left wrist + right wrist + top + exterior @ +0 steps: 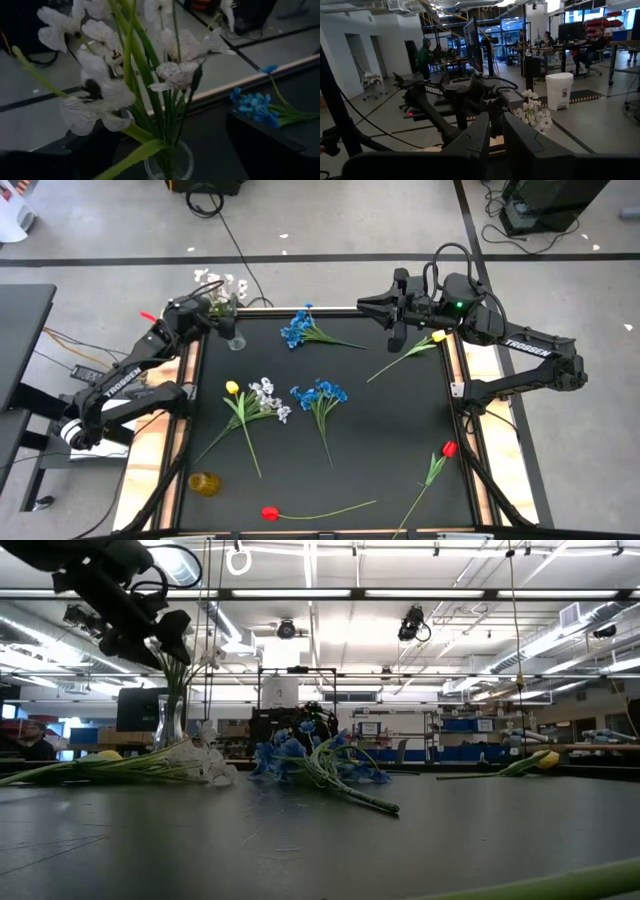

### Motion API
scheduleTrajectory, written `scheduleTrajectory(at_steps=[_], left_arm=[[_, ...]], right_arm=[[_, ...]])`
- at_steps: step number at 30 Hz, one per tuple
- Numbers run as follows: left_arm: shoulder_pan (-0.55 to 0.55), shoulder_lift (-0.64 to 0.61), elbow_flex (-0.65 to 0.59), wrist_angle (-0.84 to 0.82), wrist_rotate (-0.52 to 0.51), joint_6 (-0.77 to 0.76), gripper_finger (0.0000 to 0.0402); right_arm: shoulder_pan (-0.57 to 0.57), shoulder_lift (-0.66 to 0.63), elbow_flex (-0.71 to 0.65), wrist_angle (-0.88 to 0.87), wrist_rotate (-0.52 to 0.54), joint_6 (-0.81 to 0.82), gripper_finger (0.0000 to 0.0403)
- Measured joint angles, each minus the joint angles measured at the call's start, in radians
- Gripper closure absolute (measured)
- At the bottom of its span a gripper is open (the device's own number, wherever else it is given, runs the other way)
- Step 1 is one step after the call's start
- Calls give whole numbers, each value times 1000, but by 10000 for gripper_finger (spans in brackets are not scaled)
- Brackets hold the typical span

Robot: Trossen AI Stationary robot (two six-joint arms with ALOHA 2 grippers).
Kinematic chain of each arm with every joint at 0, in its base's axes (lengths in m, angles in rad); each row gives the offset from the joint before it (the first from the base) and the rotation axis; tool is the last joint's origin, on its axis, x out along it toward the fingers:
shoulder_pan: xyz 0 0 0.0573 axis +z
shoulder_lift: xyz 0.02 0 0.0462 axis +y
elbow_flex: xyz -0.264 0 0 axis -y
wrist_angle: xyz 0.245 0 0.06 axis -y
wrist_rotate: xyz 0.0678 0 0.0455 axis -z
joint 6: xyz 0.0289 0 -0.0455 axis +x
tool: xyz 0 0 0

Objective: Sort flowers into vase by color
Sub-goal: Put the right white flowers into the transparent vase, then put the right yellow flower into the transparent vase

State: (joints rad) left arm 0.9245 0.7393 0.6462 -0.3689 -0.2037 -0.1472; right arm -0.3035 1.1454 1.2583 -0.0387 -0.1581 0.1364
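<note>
1. Upper left of the high view: left claw sits over the glass vase at the worktop's upper-left corner. Fingers wide, nothing gripped; the white flowers stand in the vase on their own.
2. Centre-left: the loose white cluster lies w/ a yellow tulip, stalks crossing, the white one's running toward the lower left. It's below the left claw in frame and much nearer the left arm than the right. Judgement: this white stem is the likely next pick, so the claw needs to come down-frame and close across the stalk.
3. Centre: two blue clusters, one at upper centre, other mid-frame w/ its stalk pointing down.
4. Upper right: right claw hangs above the worktop's top edge, fingers narrow, empty. Second yellow tulip just beside it, stalk slanting lower left.
5. Bottom: red tulips near the lower edge, well apart from both claws.
</note>
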Motion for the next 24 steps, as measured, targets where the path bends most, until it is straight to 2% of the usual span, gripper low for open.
scheduleTrajectory(at_steps=[14, 24], left_arm=[[22, 0, 322, -482, 92, -82, 37], [22, 0, 419, -540, 351, -151, 37]], right_arm=[[0, 0, 0, 0, 0, 0, 339], [0, 0, 0, 0, 0, 0, 339]])
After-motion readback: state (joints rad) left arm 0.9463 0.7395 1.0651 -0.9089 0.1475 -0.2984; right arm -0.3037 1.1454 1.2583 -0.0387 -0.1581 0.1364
